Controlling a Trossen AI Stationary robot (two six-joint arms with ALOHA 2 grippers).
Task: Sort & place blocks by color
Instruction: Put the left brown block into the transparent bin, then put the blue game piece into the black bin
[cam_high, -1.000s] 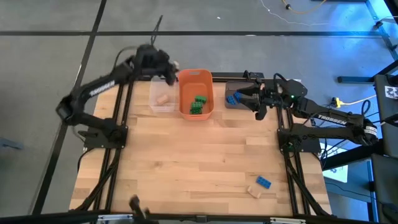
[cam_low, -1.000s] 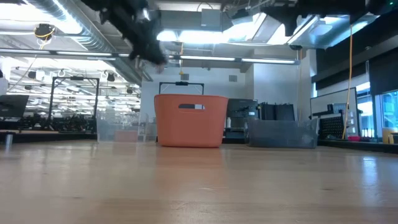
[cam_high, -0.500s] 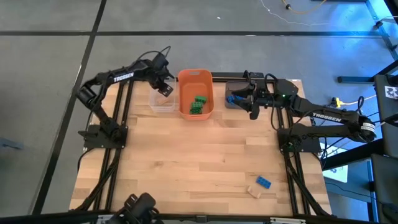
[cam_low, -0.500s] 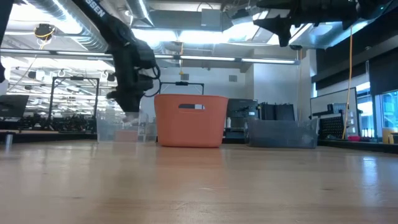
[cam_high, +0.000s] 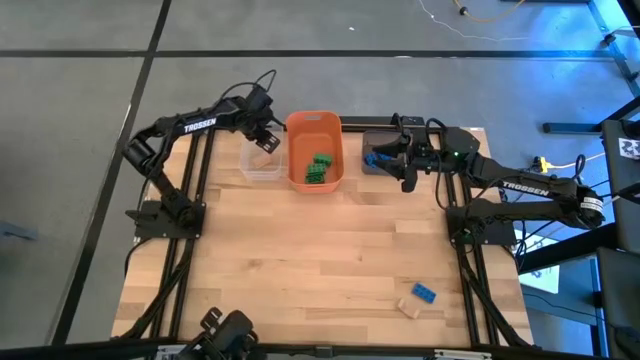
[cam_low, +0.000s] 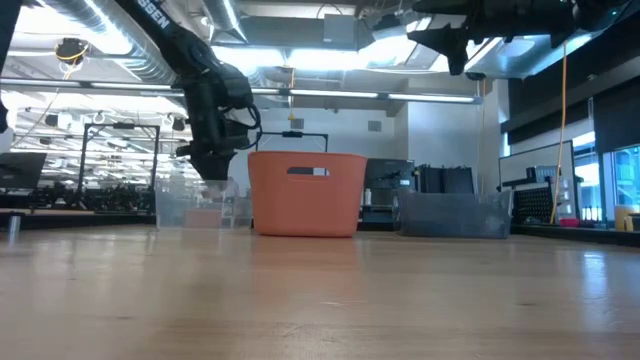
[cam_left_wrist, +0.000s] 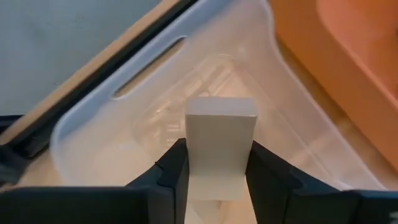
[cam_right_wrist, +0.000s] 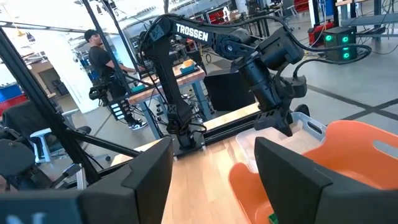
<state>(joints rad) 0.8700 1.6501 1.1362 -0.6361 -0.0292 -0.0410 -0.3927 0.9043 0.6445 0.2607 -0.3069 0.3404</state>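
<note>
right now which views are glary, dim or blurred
High view: even light, a blue glow at the upper right corner, the wooden table sharp. Low view: bright ceiling lights leave the left gripper a dark shape; the nearest tabletop is soft. Left wrist view: the pale tan block reads clearly over the clear plastic bin. Right wrist view: the nearest fingers are blurred.

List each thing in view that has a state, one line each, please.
Left gripper: jaws shut on the pale tan studded brick, over the clear plastic bin.
Right gripper: jaws open, above the grey-brown bin.
Orange plastic bin: holds green bricks.
Loose blue brick and tan brick: unsorted on the wooden table.
</note>
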